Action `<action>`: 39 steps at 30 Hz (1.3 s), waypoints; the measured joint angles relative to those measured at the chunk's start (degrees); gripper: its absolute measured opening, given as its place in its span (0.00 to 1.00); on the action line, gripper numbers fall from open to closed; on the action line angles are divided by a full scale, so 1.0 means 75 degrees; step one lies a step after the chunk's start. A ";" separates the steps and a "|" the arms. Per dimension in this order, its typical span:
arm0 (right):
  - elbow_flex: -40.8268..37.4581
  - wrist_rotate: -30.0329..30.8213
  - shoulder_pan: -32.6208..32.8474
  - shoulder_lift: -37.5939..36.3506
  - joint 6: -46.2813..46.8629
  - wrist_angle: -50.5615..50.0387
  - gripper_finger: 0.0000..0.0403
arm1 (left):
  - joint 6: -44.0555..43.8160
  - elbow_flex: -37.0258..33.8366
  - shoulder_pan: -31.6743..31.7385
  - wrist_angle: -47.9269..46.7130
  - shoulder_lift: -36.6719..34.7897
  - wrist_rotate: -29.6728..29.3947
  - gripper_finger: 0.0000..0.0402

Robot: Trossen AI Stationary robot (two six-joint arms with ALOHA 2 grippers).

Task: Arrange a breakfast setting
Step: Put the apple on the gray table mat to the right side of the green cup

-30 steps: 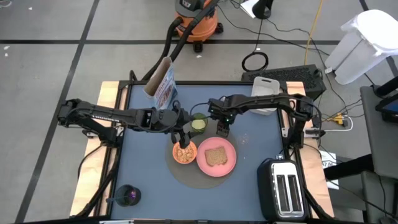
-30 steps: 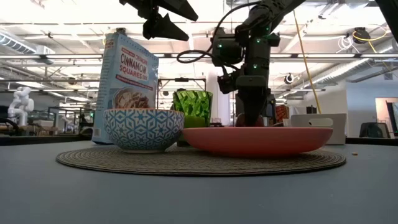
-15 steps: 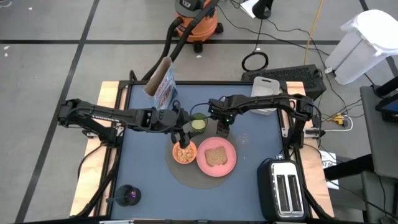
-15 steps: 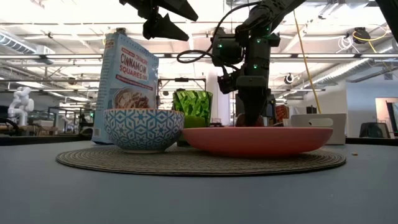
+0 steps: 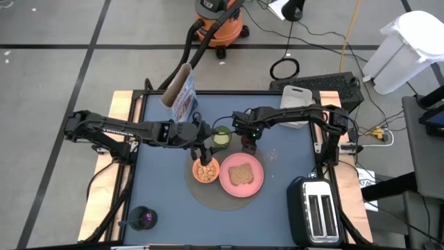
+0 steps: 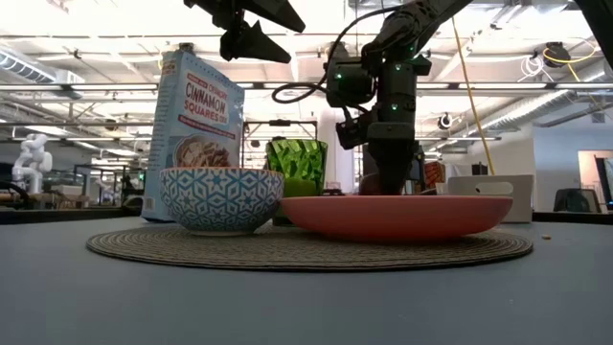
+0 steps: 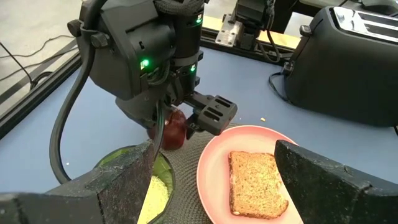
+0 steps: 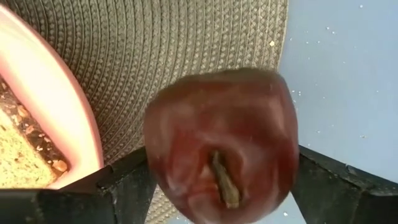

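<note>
Right gripper (image 7: 180, 124) fingers spread around apple (image 8: 221, 143) | left gripper (image 5: 202, 153) spread above bowl (image 5: 205, 170) | apple: rigid, smooth, rolls; grip across widest part.

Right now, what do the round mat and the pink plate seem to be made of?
The mat looks like woven fibre or cord, matte: ribbed concentric braiding shows. The pink plate looks like smooth plastic or glazed ceramic, with an even colour and soft sheen; which one, I cannot tell.

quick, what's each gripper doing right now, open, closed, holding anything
Left gripper: open, holding nothing, above the orange bowl.
Right gripper: cannot tell whether it grips or has let go; its fingers flank the dark-red fruit beside the pink plate.
</note>
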 joint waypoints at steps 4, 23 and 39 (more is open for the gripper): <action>0.0003 0.0000 0.0000 0.0000 -0.0015 0.0006 0.83 | 0.0000 0.0000 0.0000 0.0000 0.0000 0.0000 0.84; 0.0012 0.0017 -0.0003 -0.0015 -0.0017 0.0029 0.95 | -0.0004 0.0000 -0.0002 0.0003 0.0000 0.0000 0.84; 0.0019 0.0019 -0.0221 -0.0015 -0.0015 -0.0025 0.94 | -0.0038 -0.0003 -0.0001 0.0003 0.0001 0.0000 0.84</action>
